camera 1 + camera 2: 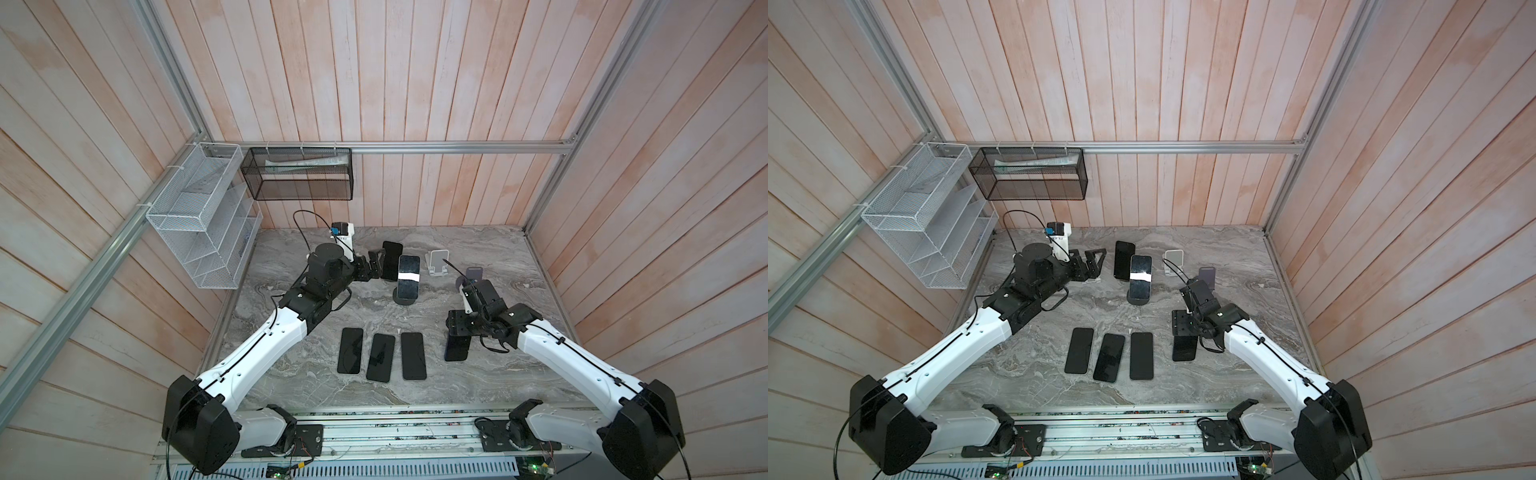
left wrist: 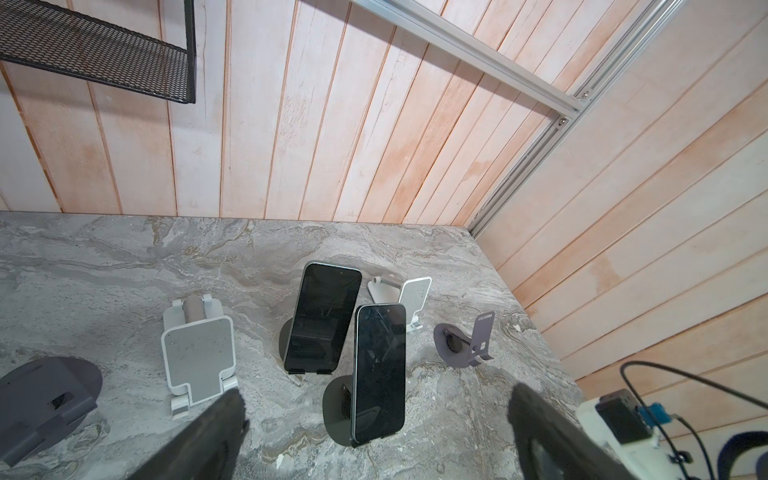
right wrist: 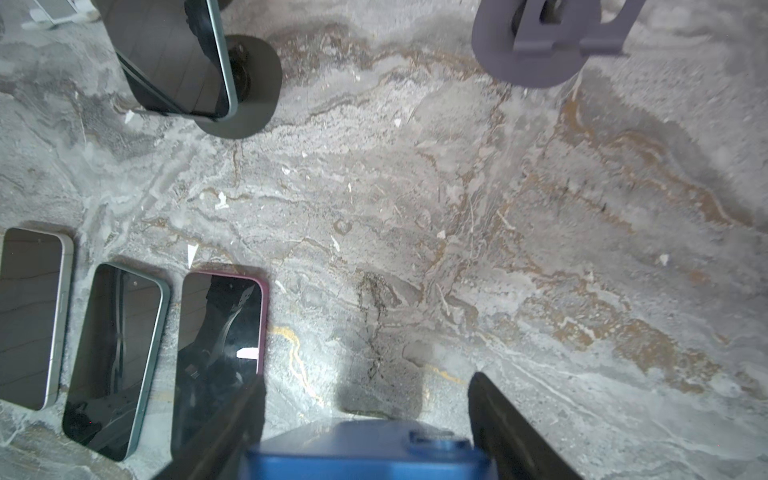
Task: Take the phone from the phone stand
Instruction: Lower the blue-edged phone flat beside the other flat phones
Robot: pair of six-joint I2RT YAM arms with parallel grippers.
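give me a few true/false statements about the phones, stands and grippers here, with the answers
1. Three flat phones lie in a row on the table. True.
2. The left gripper has its fingers closed on a phone. False: they are spread wide with nothing between them.
3. Two upright phones rest on stands. True.
4. The purple stand holds a phone. False: it is empty.
5. A blue phone sits between the right gripper's fingers. True.
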